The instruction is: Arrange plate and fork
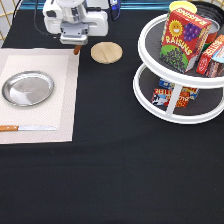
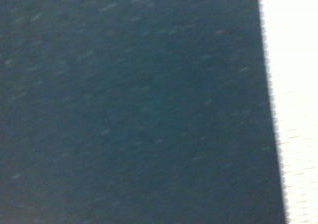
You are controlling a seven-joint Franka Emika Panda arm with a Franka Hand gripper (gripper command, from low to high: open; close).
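The pincer (image 1: 76, 44) is hanging at the far edge of the placemat (image 1: 37, 95), and an orange-brown handle, seemingly the fork (image 1: 77, 49), is poking out beneath it; I cannot tell how wide its fingers are standing. The plate (image 1: 27, 88) is lying on the mat, below and to the left of the pincer. The wooden disc (image 1: 106, 52) is sitting just to its right. The knife (image 1: 27, 128) is resting well below it. The wrist view is showing black cloth (image 2: 126, 115) beside the mat's edge.
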